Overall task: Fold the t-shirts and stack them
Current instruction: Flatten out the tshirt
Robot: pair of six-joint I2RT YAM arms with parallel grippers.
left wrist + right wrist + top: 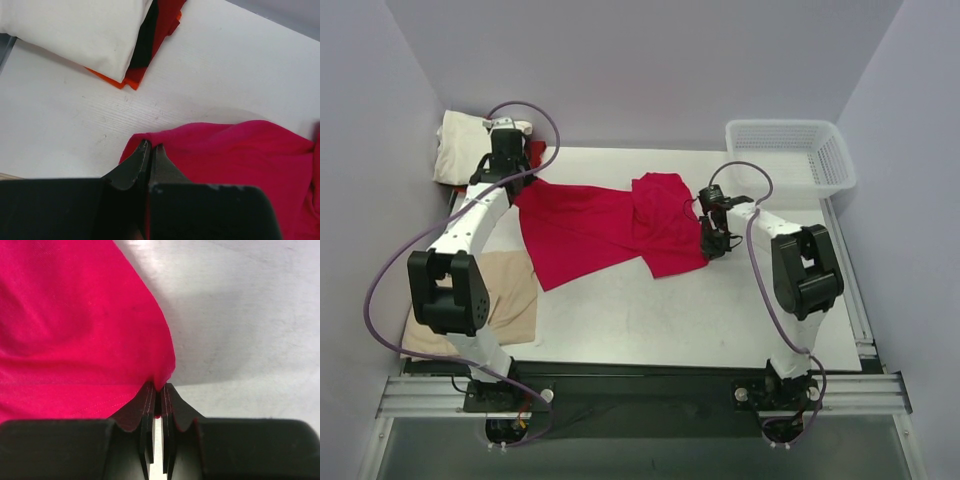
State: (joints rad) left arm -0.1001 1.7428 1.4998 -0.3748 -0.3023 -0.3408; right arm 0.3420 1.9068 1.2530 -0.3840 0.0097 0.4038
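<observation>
We see the crimson t-shirt spread rumpled on the bench, left of the white lattice basket. Our left tool is pinched tight on the shirt corner farthest from the basket. Our right tool is clamped on the edge nearest it. The cream-white t-shirt and the tan t-shirt lie beyond, farthest from the basket.

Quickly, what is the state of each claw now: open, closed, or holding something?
Left claw: closed, pinching an edge of the red shirt.
Right claw: closed, pinching another edge of the red shirt.
</observation>
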